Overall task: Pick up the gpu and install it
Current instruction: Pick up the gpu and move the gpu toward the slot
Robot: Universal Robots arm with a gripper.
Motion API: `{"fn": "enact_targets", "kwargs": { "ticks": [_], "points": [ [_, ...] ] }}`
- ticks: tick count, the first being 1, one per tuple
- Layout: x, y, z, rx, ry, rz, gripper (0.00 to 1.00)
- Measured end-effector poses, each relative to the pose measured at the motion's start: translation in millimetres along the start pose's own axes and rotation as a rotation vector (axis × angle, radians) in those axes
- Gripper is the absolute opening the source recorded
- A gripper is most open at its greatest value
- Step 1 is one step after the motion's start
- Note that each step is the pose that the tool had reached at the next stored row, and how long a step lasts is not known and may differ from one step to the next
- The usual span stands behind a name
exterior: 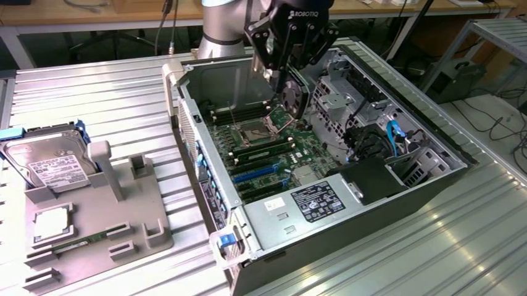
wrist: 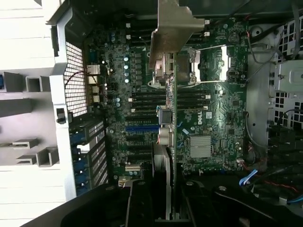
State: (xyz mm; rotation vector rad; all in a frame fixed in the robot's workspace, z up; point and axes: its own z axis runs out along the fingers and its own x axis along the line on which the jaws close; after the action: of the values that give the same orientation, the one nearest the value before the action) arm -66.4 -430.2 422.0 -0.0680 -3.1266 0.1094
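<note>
Item: gpu [exterior: 294, 97], a thin flat black circuit card with a narrow silver metal bracket [wrist: 173, 28] at one end.
Location: held in the air inside the open dark grey computer case [exterior: 411, 185], above the green motherboard [exterior: 272, 145], not touching it. The case lies on the ribbed metal table [exterior: 91, 92].
Holder: black gripper [exterior: 288, 65], fingers clamped on the gpu's two faces.
Orientation: on edge, seen as a thin line in the wrist view. The long axis runs from the gripper out to the bracket end. In the exterior view it hangs below the gripper, apparently nearer upright than flat.
Step, as judged: pick-up done, installation in hand, card not seated.
Requirement, as judged: the connector edge must line up with a blue expansion slot [wrist: 142, 127], and the bracket must face the case's rear wall.
</note>
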Motion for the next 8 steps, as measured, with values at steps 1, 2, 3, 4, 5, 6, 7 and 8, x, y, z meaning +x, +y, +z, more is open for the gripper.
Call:
{"fn": "enact_targets", "kwargs": {
  "ticks": [1,2,3,4,5,6,7,8],
  "points": [
    [-1.4,0.4,0.1,0.0000,0.0000,0.000,0.27],
    [-2.9,0.7,0.2,0.0000,0.0000,0.000,0.27],
    [-4.7,1.2,0.3,-0.0001,0.0000,0.000,0.27],
    [-5.9,1.4,0.4,0.0000,0.0000,0.000,0.27],
    [-7.9,1.8,0.5,0.0000,0.0000,0.000,0.27],
    [-9.4,2.1,0.6,0.0000,0.0000,0.000,0.27],
    [-10.7,2.5,0.7,-0.0001,0.0000,0.000,0.27],
    [-11.9,3.0,0.8,0.0000,0.0000,0.000,0.27]
  ]
}}
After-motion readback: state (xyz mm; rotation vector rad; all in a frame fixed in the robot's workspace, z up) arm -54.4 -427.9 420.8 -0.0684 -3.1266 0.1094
